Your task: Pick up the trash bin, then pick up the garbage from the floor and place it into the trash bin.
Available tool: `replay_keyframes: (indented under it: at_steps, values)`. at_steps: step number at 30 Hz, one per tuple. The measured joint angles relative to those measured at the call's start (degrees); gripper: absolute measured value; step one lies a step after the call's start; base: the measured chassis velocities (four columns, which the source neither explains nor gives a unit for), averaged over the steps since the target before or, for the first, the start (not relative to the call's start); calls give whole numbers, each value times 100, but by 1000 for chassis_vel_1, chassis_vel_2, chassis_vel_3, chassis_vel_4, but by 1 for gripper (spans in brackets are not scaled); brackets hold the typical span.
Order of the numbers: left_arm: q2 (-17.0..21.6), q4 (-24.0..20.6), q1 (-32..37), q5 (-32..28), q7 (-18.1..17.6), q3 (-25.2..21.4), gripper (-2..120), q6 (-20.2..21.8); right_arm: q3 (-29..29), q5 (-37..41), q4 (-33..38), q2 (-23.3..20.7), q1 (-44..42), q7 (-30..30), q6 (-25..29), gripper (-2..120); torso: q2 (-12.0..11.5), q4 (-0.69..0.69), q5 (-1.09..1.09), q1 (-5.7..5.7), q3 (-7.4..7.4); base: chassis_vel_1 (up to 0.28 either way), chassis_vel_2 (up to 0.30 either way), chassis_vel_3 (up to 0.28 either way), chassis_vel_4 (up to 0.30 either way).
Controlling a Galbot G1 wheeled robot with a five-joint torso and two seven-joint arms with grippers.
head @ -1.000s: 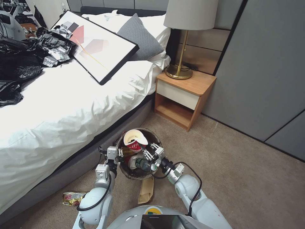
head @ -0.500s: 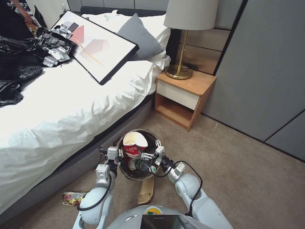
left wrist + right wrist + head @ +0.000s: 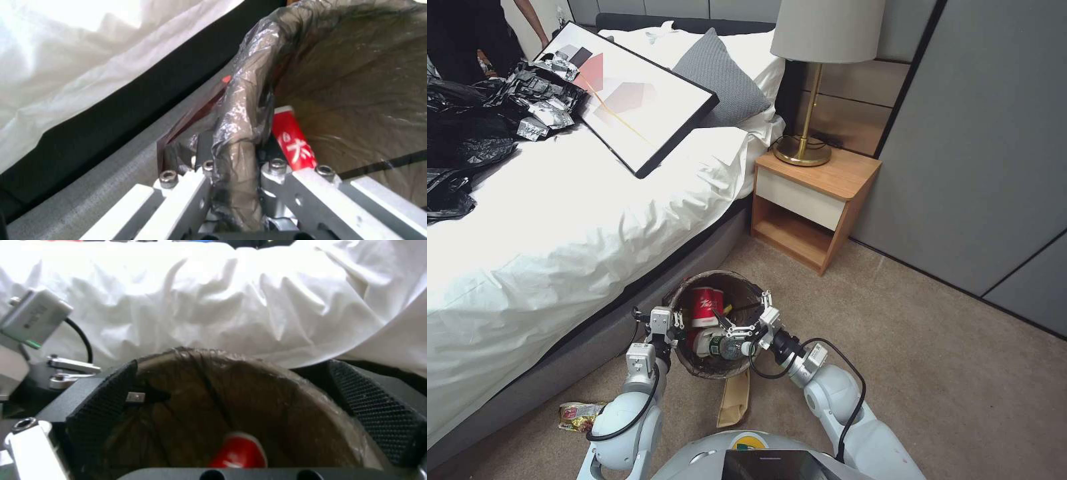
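My left gripper (image 3: 675, 325) was clamped on the rim of the trash bin (image 3: 718, 275), jaws pinching the folded bag. My right gripper (image 3: 739, 326) stood over the bin's mouth, jaws apart and empty; a red cup (image 3: 703, 306) and a bottle (image 3: 718, 347) lay inside below them. Step judged: release done. A brown paper bag (image 3: 734, 399) and a snack wrapper (image 3: 578, 415) remained on the floor (image 3: 934, 373); next move calls for reaching down to one

The trash bin (image 3: 715, 365) stands on the floor beside the bed (image 3: 560, 227), with the nightstand (image 3: 810, 203) behind it.
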Motion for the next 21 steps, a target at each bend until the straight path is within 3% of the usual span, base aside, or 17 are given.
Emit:
replay_keyframes:
  at_steps: [11, 14, 16, 21]
  values:
    - [0, -6, -15, -37, -1, -55, 3, 12, 468, 71, 568, 4, -264, -4, 159, 100, 0, 1, 0, 0, 0, 0, 0, 0, 0]
    - [2, 1, -9, -51, -3, -92, 3, 3, 665, -94, 847, 91, -487, 339, 283, 100, 0, 0, 0, 0, 0, 0, 0, 0, 0]
    - [5, 9, 0, -71, -1, -108, 3, -18, 922, -575, 1239, 225, -877, 1131, 270, 100, 0, 0, 0, 0, 0, 0, 0, 0, 0]
    - [5, 25, -3, -103, 10, -125, 3, -111, 1292, -968, 1622, 450, -1613, 2184, 271, 100, 0, -1, -1, 0, 0, 0, 0, 0, 0]
